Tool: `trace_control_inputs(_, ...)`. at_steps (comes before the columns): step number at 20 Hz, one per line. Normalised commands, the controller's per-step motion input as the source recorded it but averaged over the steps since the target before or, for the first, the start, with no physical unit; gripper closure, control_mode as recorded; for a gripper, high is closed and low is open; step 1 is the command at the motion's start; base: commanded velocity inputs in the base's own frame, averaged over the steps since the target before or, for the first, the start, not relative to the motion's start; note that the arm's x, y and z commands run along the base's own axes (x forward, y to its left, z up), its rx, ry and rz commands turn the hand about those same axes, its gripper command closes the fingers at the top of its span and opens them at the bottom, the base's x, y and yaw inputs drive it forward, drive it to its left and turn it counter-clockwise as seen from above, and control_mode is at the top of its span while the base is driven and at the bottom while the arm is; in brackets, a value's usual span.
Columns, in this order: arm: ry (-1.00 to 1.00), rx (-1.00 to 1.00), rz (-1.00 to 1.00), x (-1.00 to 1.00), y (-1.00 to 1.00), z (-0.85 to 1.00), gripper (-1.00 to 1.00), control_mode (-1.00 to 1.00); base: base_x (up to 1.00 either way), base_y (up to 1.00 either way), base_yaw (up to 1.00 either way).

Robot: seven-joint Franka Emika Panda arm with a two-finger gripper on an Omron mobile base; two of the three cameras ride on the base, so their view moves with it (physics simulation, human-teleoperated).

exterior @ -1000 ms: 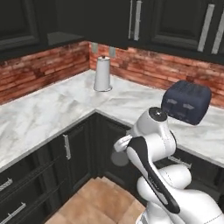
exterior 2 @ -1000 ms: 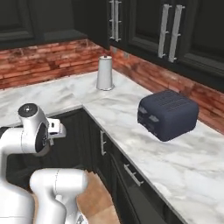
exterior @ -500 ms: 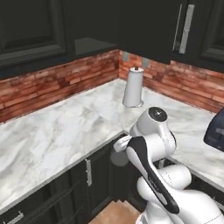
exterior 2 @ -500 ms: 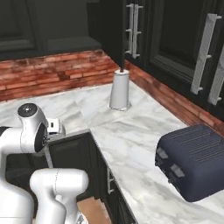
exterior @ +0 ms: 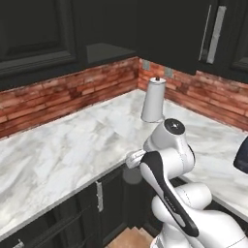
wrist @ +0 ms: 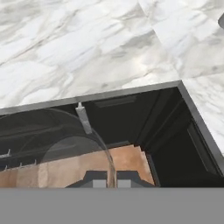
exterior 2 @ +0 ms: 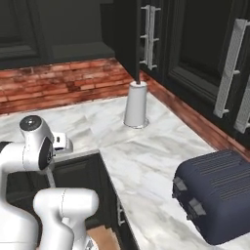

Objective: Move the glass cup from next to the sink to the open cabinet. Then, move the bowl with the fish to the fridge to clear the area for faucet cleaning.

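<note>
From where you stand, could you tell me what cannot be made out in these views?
- Left base view: toaster, cut off by the right edge.
- Hand view: glass cup, faint and see-through, its base cut off below.
- Hand view: end effector, just its tips visible.
- Left base view: open cabinet, interior too dark.

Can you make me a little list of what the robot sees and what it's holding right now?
holding: glass cup, see-through, gripped at its rim
gripper: gripper shut on the cup
cup position: held over the corner base cabinets
counter: white marble counter, L-shaped corner
on counter: paper towel roll; dark blue toaster
wall: red brick wall
above: black upper cabinets
</note>
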Motion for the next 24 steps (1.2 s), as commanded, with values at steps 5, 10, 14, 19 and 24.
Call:
trace_control_inputs(5,0.00,0.00,0.00,0.00,0.00,0.00,1.00,1.00,0.75,0.01,0.24)
trace_control_inputs(10,0.00,0.00,0.00,0.00,0.00,0.00,1.00,1.00,0.79,0.20,0.02)
trace_control_inputs(14,0.00,0.00,0.00,0.00,0.00,0.00,1.00,1.00,1.00,0.06,-0.01)
trace_control_inputs(19,0.00,0.00,0.00,0.00,0.00,0.00,1.00,1.00,1.00,-0.05,-0.01)
trace_control_inputs(24,0.00,0.00,0.00,0.00,0.00,0.00,1.00,1.00,1.00,0.00,-0.05)
